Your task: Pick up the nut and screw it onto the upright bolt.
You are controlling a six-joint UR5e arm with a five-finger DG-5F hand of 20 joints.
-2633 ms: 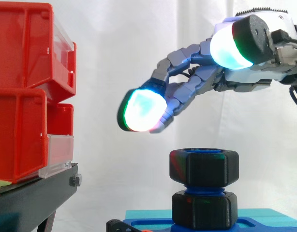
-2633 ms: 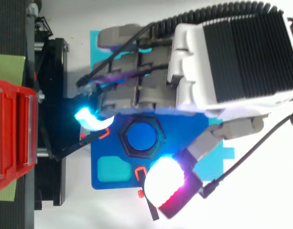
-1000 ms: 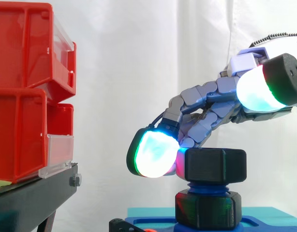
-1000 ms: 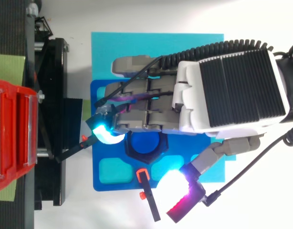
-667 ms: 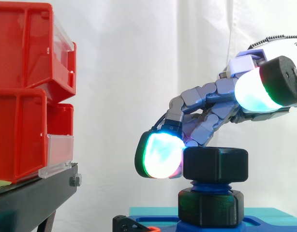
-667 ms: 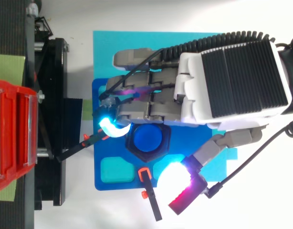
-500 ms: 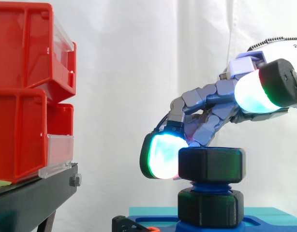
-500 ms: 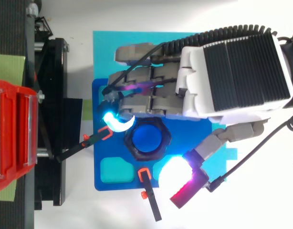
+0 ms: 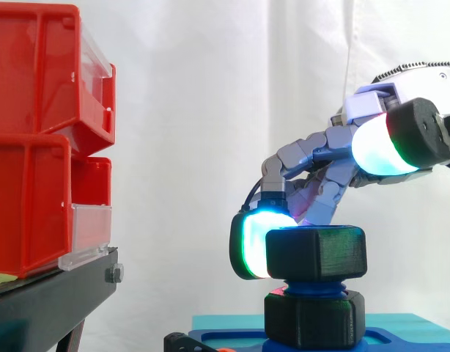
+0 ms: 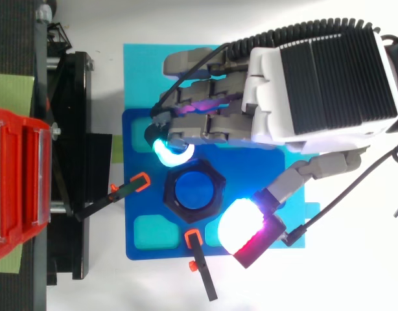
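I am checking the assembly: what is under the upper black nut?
Under the upper nut, blue bolt thread shows, then a second black nut on the blue base. The bolt's part inside the nuts is covered.

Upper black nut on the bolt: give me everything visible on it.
The upper nut is a chunky black hexagon with rounded edges, matte, plastic by its look. It sits about level on the upright blue bolt, whose end fills its bore seen from above. A band of blue thread shows beneath it, so it stands clear of the lower black nut at the bolt's foot on the blue base. The hand is close beside it; contact cannot be told.
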